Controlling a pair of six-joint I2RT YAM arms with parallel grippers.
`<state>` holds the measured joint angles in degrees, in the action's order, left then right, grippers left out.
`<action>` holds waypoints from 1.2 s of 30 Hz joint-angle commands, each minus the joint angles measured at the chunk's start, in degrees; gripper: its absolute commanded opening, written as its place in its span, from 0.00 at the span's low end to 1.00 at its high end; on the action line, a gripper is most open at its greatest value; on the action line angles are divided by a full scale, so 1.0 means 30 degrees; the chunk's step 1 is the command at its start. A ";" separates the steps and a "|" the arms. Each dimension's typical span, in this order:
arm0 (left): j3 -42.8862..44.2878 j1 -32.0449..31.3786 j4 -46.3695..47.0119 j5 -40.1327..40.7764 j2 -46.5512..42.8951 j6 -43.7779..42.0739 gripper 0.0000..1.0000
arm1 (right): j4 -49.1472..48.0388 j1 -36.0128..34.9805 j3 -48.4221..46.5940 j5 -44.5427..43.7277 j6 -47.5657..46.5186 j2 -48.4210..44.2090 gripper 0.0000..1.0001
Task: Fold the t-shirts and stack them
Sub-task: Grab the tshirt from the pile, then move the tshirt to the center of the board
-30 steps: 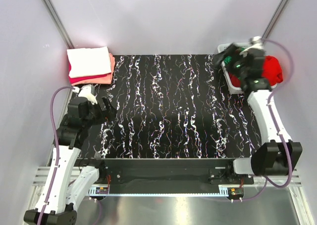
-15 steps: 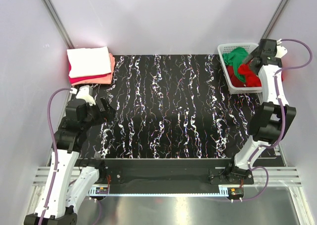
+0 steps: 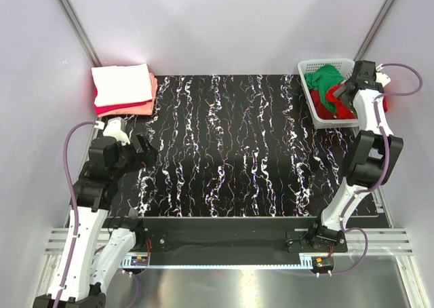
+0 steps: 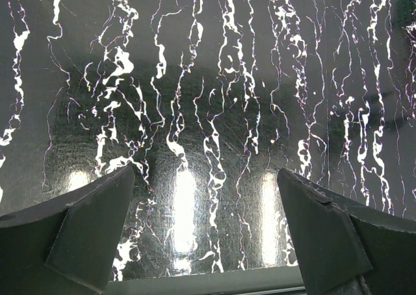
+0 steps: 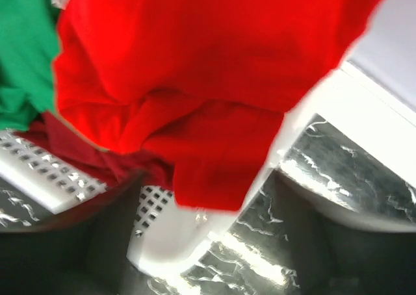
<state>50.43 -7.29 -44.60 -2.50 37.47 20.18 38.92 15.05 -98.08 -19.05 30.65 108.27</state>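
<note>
White t-shirt (image 3: 121,83) tops a folded stack over salmon pink (image 3: 141,106) and crimson (image 3: 107,109) ones at the table's (image 3: 237,152) far left corner. Near it, the left gripper (image 3: 147,152) hovers with fingers wide apart. Far right, the right gripper (image 5: 208,178) stands apart around a hanging fold of the bright red t-shirt (image 5: 195,61), beside the green t-shirt (image 3: 325,77) in the white basket (image 3: 313,65).

Overhead camera looks down on the whole worktop (image 3: 224,152) from its near edge. Left wrist camera closely faces the worktop. Right wrist camera sits close on the t-shirts (image 5: 195,80) in the far-right-corner basket (image 5: 45,171), both seen overhead too.
</note>
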 commanded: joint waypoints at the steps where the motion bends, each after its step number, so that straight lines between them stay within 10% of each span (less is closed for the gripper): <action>1: 0.0063 -0.0031 0.0394 0.0541 -0.0303 0.0127 0.99 | -0.1573 0.0344 0.0029 0.0576 -0.0313 0.0823 0.70; 4: 0.0064 -0.0031 0.0423 0.0600 -0.0391 0.0156 0.99 | -0.2132 0.0492 -0.0410 0.1863 -0.0723 0.0971 0.30; 5: 0.0092 -0.0031 0.0423 0.0629 -0.0392 0.0127 0.99 | -0.1929 0.0492 -0.0817 0.2737 -0.0755 0.0913 0.00; 11: 0.0063 -0.0031 0.0394 0.0746 -0.0538 0.0186 0.99 | -0.3040 -0.1554 -0.0877 0.8408 -0.0930 -0.2482 0.00; 20: 0.0034 -0.0031 0.0306 0.1595 -0.0919 0.0420 0.99 | 0.2099 -0.9409 -1.6987 2.0520 -0.0938 0.0855 0.00; 28: 0.0063 -0.0031 0.0247 0.2064 -0.0861 0.0508 0.99 | -0.2423 -0.8417 -0.8892 1.8543 0.1234 -0.3799 0.00; 30: 0.0122 -0.0031 0.0160 0.2357 -0.0628 0.0595 0.99 | -0.2717 -0.7803 -0.4119 1.5997 0.1558 -0.5114 0.19; 33: 0.0210 -0.0060 -0.0016 0.2387 -0.0335 0.0713 0.99 | -0.1462 -0.7303 0.1012 1.2598 0.1443 -0.5649 0.80; 36: 0.0589 -0.0060 -0.0513 0.2242 -0.0071 0.1151 0.99 | 0.0120 -0.6806 0.4649 0.9958 0.1647 -0.5271 0.88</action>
<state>50.43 -7.29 -45.78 3.18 36.40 22.20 32.51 -6.74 -91.90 22.35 34.54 90.85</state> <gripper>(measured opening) 0.987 0.871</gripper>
